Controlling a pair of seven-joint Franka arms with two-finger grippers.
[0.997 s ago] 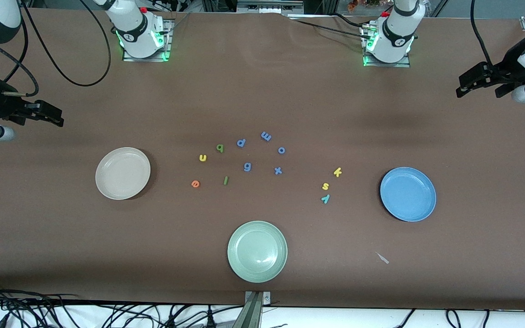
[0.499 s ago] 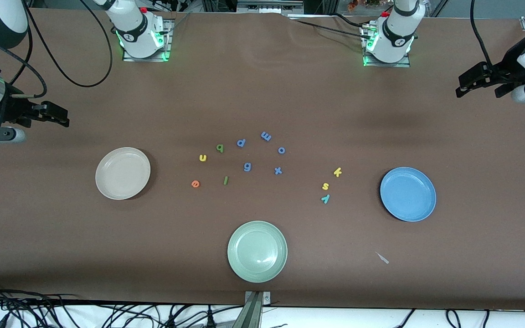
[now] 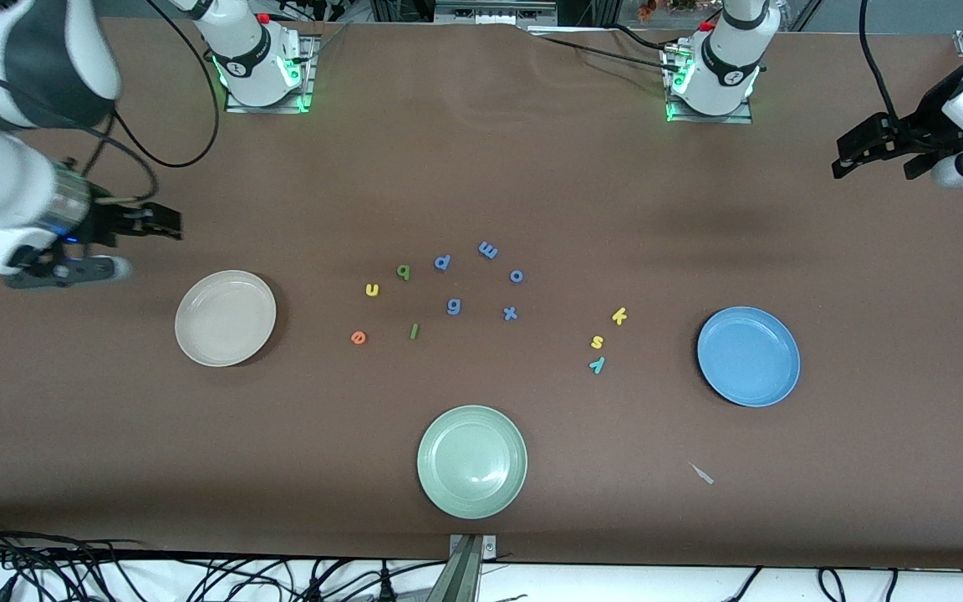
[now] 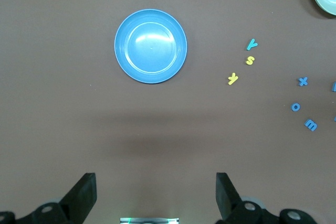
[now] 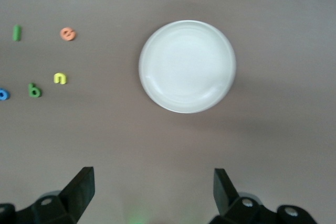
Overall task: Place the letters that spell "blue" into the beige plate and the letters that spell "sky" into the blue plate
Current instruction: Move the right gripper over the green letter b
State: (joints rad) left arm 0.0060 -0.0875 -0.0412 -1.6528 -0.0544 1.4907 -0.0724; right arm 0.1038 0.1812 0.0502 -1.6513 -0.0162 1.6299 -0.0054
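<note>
Front view shows nothing sorted yet: the beige plate (image 3: 225, 318) lies toward the right arm's end of the worktop and the blue plate (image 3: 748, 356) toward the left arm's end, both bare, with the pale green plate (image 3: 471, 461) near the worktop's front edge. Between the beige plate and the worktop's middle lie the green b (image 3: 403, 271), yellow u (image 3: 372, 289), orange e (image 3: 358, 337) and green l (image 3: 414, 331); near the blue plate lie the yellow k (image 3: 619, 315), yellow s (image 3: 597, 341) and teal y (image 3: 597, 364), close together. The right gripper (image 3: 160, 222) hangs with jaws spread and empty over bare worktop just beside the beige plate; the left gripper (image 3: 853, 155) waits, likewise spread and empty, over the worktop's edge at its own end. The likeliest fault is a mix-up: the u shares its yellow with k and s, and the blue p (image 3: 442, 262) and blue g (image 3: 453, 306) lie near the green letters. Such thin letters could also slip from the fingers, and jaws closing on the s might nudge k or y. The l is the one clearly elongated piece, its long axis running roughly from front edge to the robots' edge, slightly tilted, so jaws should close across it
</note>
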